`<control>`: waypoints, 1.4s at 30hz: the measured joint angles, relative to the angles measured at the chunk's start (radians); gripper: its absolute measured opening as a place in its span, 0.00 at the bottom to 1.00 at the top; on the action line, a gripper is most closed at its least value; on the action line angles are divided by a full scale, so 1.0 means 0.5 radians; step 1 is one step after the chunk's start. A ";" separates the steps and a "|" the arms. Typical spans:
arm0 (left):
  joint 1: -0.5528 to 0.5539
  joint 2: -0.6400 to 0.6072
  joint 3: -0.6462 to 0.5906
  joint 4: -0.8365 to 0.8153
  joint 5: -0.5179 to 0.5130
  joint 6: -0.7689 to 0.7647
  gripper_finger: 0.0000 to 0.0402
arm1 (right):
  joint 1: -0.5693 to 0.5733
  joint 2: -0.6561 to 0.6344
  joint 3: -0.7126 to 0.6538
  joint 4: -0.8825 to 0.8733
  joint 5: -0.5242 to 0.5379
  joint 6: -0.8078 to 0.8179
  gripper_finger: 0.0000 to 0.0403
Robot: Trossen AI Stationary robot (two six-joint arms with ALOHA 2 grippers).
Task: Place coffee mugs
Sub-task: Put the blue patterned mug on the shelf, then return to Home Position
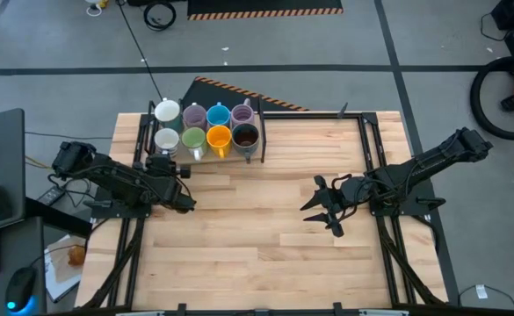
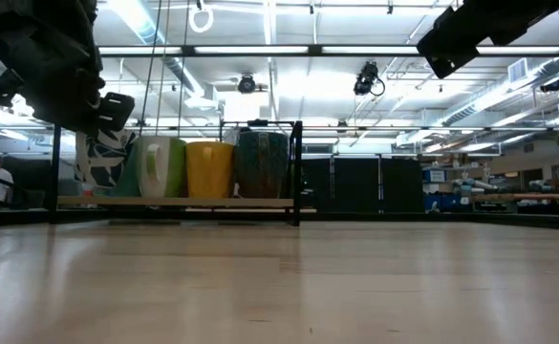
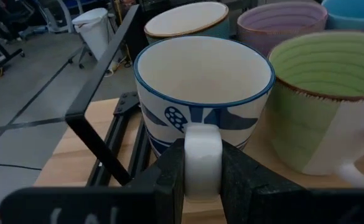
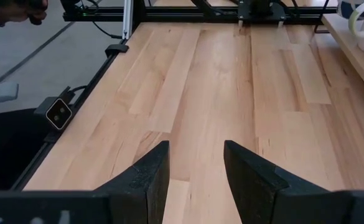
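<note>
Eight coffee mugs (image 1: 206,127) sit close together in two rows of four on a small shelf (image 2: 174,203) at the top left of the wooden table (image 1: 257,237) in the high view. In the back row, from left to right, are a white mug (image 1: 167,111), a purple mug (image 1: 194,116), a blue mug (image 1: 219,115) and another purple mug (image 1: 242,114). In the front row are a white mug with blue marks (image 1: 166,140), a green mug (image 1: 193,139), an orange mug (image 1: 219,138) and a dark brown mug (image 1: 245,136). The left gripper (image 1: 162,164) is at the left end of the front row. Its two dark fingers (image 3: 169,180) pinch the white handle (image 3: 201,158) of the white mug with blue marks, one finger on each side. That mug is tilted just beside the green mug, at the end of the row. A thin black bar (image 3: 101,93) runs along the shelf edge next to it. The right gripper (image 1: 327,204) is right of the middle of the high view, well apart from the mugs. Its fingers (image 4: 141,177) are spread and hold nothing, with only bare wood between them.
</note>
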 joint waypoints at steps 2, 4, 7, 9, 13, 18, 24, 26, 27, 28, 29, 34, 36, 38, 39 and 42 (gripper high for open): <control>0.020 0.000 0.000 0.035 -0.001 0.045 0.19 | 0.000 0.000 0.000 0.000 0.000 -0.004 0.39; 0.034 0.000 0.000 0.094 -0.002 0.101 0.19 | 0.000 0.000 0.000 -0.001 0.000 -0.011 0.39; 0.056 0.000 0.000 0.126 -0.008 0.154 0.19 | -0.001 0.000 0.000 0.000 -0.001 -0.015 0.39; 0.058 0.000 0.000 0.123 -0.012 0.155 0.19 | 0.000 0.000 0.000 0.000 -0.001 -0.020 0.39; 0.057 0.000 0.000 0.144 0.014 0.165 0.19 | 0.000 0.000 0.000 0.000 -0.002 -0.030 0.39; 0.057 0.001 0.000 0.179 0.070 0.229 0.20 | 0.000 0.000 0.000 0.002 -0.002 -0.031 0.39; 0.057 0.001 0.000 0.181 0.079 0.245 0.25 | 0.000 0.000 0.000 0.016 -0.011 -0.030 0.39; 0.057 0.001 0.000 0.181 0.079 0.245 0.26 | -0.001 0.000 0.000 0.017 -0.011 -0.030 0.39; 0.057 0.001 0.000 0.181 0.080 0.246 0.27 | 0.000 0.001 0.000 0.017 -0.011 -0.030 0.39; 0.054 0.001 0.000 0.181 0.084 0.252 0.28 | 0.000 0.000 0.000 0.017 -0.011 -0.030 0.39; 0.053 0.001 0.000 0.181 0.086 0.266 0.29 | 0.000 0.000 0.000 0.017 -0.011 -0.030 0.39; 0.053 0.001 0.000 0.182 0.124 0.361 0.37 | 0.000 0.000 0.000 0.026 -0.011 -0.030 0.39; 0.052 0.001 0.000 0.174 0.139 0.371 0.41 | 0.000 0.000 0.000 0.030 -0.011 -0.030 0.39; 0.042 0.001 0.000 0.166 0.146 0.372 0.45 | 0.000 0.000 0.000 0.030 -0.011 -0.029 0.39; 0.035 0.001 0.000 0.162 0.146 0.372 0.46 | 0.000 0.000 0.000 0.030 -0.011 -0.025 0.39; -0.007 0.001 0.001 0.131 0.192 0.390 0.49 | 0.000 0.000 0.000 0.029 -0.011 -0.005 0.39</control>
